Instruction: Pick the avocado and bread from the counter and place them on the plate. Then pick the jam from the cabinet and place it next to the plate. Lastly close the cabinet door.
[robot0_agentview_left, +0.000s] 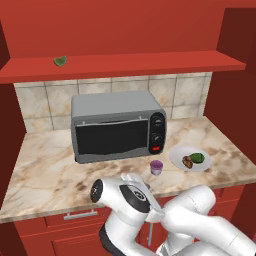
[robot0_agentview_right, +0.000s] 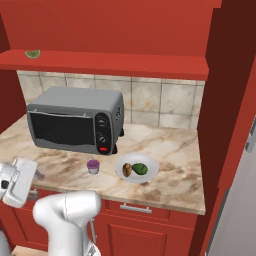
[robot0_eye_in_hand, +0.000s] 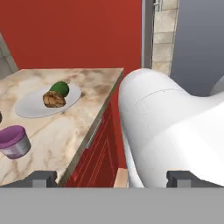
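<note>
On the counter (robot0_agentview_left: 45, 175) the round pale plate (robot0_agentview_left: 180, 154) carries the dark green avocado (robot0_agentview_left: 197, 158) and the tan bread (robot0_agentview_left: 187, 161). The hand view has the same pair, avocado (robot0_eye_in_hand: 60, 89) behind bread (robot0_eye_in_hand: 54, 99), on the plate (robot0_eye_in_hand: 30, 107). The purple jam (robot0_agentview_left: 156, 167) jar stands on the counter just left of the plate, also visible as jam (robot0_eye_in_hand: 14, 141) and jam (robot0_agentview_right: 93, 166). My gripper (robot0_eye_in_hand: 111, 178) is open and empty, low at the counter's front edge, left of the jar (robot0_agentview_right: 39, 176). The red cabinet (robot0_agentview_left: 125, 65) stands open above.
A grey toaster oven (robot0_agentview_left: 117, 127) sits at the back of the counter. A pale green wedge (robot0_agentview_left: 60, 61) lies on the cabinet shelf at the left. An open cabinet door (robot0_agentview_right: 227, 95) juts out at the right. Red drawers (robot0_agentview_right: 135, 212) run under the counter.
</note>
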